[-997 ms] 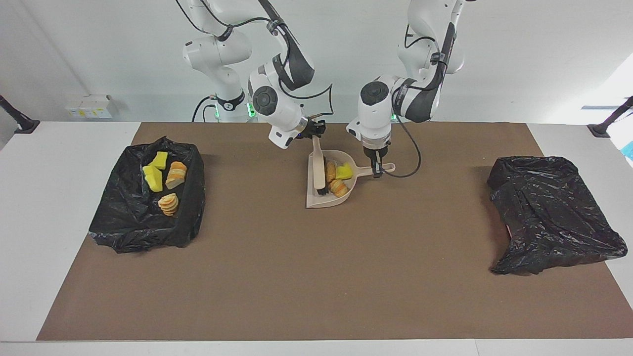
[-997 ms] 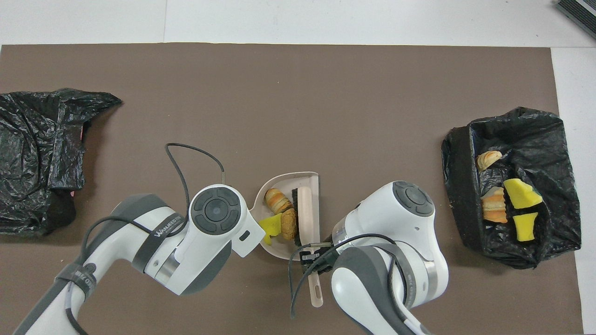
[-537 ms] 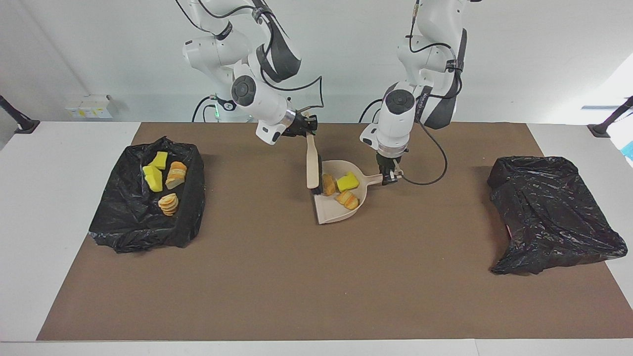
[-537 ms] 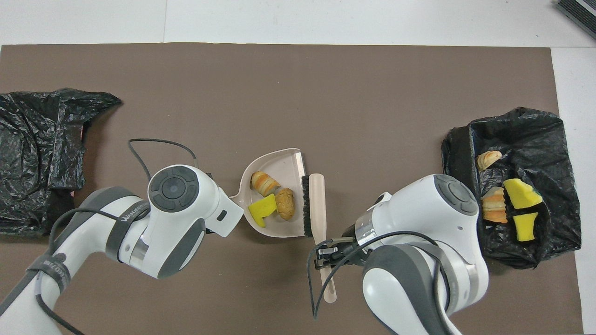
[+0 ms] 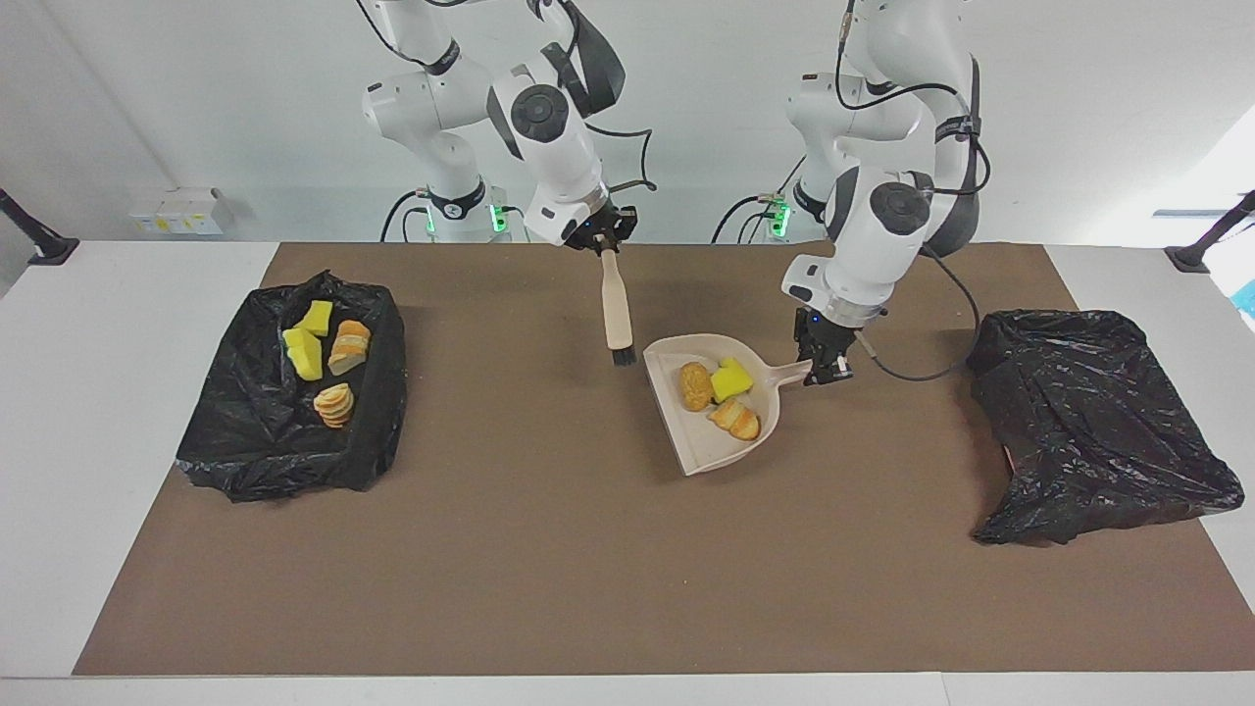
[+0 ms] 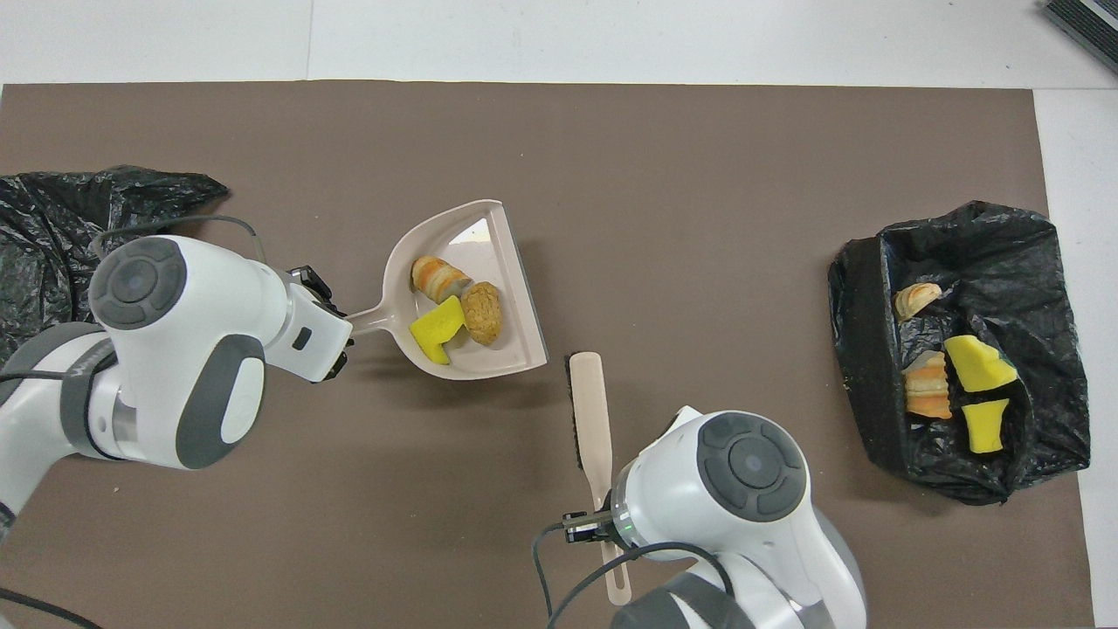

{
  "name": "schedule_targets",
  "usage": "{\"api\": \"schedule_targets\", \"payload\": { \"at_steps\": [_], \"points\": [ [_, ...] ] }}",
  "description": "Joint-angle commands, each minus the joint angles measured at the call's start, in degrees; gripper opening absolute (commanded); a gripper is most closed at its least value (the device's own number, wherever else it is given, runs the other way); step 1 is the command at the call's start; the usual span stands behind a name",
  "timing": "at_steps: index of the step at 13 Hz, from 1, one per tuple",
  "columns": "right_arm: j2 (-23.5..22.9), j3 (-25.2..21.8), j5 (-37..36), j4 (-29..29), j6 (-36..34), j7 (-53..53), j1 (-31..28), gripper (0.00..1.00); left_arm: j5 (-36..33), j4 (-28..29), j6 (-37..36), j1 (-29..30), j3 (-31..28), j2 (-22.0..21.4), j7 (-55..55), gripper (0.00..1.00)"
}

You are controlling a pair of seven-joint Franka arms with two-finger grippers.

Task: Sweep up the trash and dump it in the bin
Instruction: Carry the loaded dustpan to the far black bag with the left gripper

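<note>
- Where the left gripper (image 5: 827,371) meets the dustpan (image 5: 686,431), its fingers are clamped shut on the end of the handle, and the beige pan hangs raised over the brown mat (image 5: 588,569), tilted with its open edge lowest.
- Three pieces of trash (image 5: 722,392) sit in the pan: one yellow sponge chunk beside two bread-like lumps; in the overhead view the same three (image 6: 454,301) lie against the pan's back wall.
- From above, the left arm's white wrist covers the grip itself, so only the handle's stem shows.
- Closed tight on the top of the brush (image 5: 617,309), the right gripper (image 5: 607,245) holds it hanging, dark bristles down, above the mat beside the pan and clear of it.
- Overhead, the right wrist hides the middle of the brush handle; only its ends show.
- Four more pieces lie in the open black-lined bin (image 5: 225,441) at the right arm's end of the table.
- A second black bag (image 5: 1098,431) at the left arm's end is crumpled over; what is inside is hidden, and the overhead view cuts it off at the edge.
</note>
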State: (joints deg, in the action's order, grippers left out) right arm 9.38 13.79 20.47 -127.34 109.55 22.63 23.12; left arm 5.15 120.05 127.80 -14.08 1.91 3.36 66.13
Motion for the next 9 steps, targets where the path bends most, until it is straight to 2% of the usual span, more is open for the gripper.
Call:
{"api": "schedule_targets", "payload": {
  "at_steps": [1,4,7,9],
  "points": [
    [3.7,0.1,-3.2,-3.3,2.0,6.5,1.6,0.00,1.2,-5.4,-4.6,2.6,-0.4,-1.3,9.4,0.00],
    [4.0,0.1,-3.2,-4.6,3.7,14.9,7.3,0.00,1.8,-13.6,-14.3,8.0,-0.6,0.9,12.1,0.00],
    [1.9,0.3,-2.9,-4.8,6.5,21.3,13.2,0.00,1.4,-17.5,-17.0,12.3,-0.6,1.9,17.3,0.00],
    [-0.5,0.3,-2.3,-4.8,8.2,23.6,16.2,0.00,1.0,-21.4,-20.5,17.9,-0.6,3.9,22.9,0.00]
  ]
}}
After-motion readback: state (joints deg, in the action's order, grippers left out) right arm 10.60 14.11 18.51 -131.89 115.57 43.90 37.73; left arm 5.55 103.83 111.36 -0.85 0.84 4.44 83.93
